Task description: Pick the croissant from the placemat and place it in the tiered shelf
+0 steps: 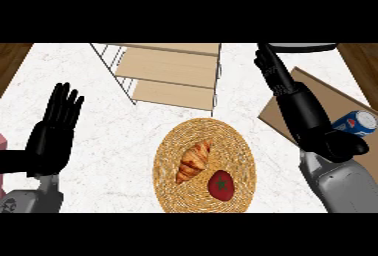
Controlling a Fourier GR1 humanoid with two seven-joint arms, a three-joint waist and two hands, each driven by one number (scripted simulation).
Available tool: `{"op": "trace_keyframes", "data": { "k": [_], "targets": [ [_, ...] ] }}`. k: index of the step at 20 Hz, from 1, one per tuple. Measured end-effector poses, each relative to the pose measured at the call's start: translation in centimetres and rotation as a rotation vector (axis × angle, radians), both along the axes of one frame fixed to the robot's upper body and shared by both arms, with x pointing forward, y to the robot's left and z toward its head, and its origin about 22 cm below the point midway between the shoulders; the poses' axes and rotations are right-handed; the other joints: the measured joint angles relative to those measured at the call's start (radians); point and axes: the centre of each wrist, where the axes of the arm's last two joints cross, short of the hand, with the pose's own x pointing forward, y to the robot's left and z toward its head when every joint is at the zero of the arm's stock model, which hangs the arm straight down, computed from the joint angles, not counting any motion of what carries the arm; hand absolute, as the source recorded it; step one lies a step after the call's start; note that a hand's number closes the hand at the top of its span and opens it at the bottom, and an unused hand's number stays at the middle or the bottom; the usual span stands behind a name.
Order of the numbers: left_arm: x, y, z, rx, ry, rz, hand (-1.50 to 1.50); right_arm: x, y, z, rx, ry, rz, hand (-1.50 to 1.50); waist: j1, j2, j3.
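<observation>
A golden-brown croissant (193, 161) lies on the left half of a round woven placemat (236, 145) at the counter's front middle. The tiered shelf (171, 75), wire-framed with pale wooden boards, stands behind the placemat at the back. My right hand (303, 107) is raised to the right of the placemat, fingers straight and pointing to the back, holding nothing. My left hand (52, 132) rests open at the left edge, fingers up, far from the croissant.
A red tomato-like fruit (221, 183) sits on the placemat just right of the croissant. A brown cutting board (336, 100) lies at the right with a blue drink can (354, 122) on it. A pink object (3, 142) peeks in at the left edge.
</observation>
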Motion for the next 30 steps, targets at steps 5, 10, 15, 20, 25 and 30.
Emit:
{"op": "trace_keyframes", "data": {
  "k": [5, 10, 15, 20, 25, 30],
  "targets": [
    [0.7, 0.5, 0.8, 0.114, 0.022, 0.035, 0.0, 1.4, 2.8, -3.5, -0.089, 0.17, -0.188, 1.5, 0.041, -0.003, -0.02],
    [0.5, 0.8, 0.7, 0.185, 0.077, 0.076, 0.0, 1.9, 3.9, -7.8, -0.123, 0.334, -0.538, -1.5, 0.04, -0.007, -0.027],
    [-0.1, -0.5, 1.0, 0.212, 0.118, 0.095, 0.0, 1.4, 9.5, -7.3, -0.11, 0.381, -0.607, -1.5, 0.037, -0.009, -0.024],
    [-0.8, -0.7, 1.0, 0.224, 0.136, 0.103, 0.0, 1.3, 12.4, -5.2, -0.314, 0.5, -0.517, -1.5, 0.029, -0.013, -0.024],
    [-0.6, -1.3, 1.3, 0.234, 0.134, 0.094, 0.0, 1.4, 14.8, -2.8, -0.54, 0.571, -0.451, -1.5, 0.037, -0.026, -0.024],
    [-0.3, -1.8, 1.6, 0.238, 0.127, 0.075, 0.0, 2.3, 16.2, -2.1, -0.794, 0.556, -0.458, -1.5, 0.051, -0.036, -0.026]
  ]
}}
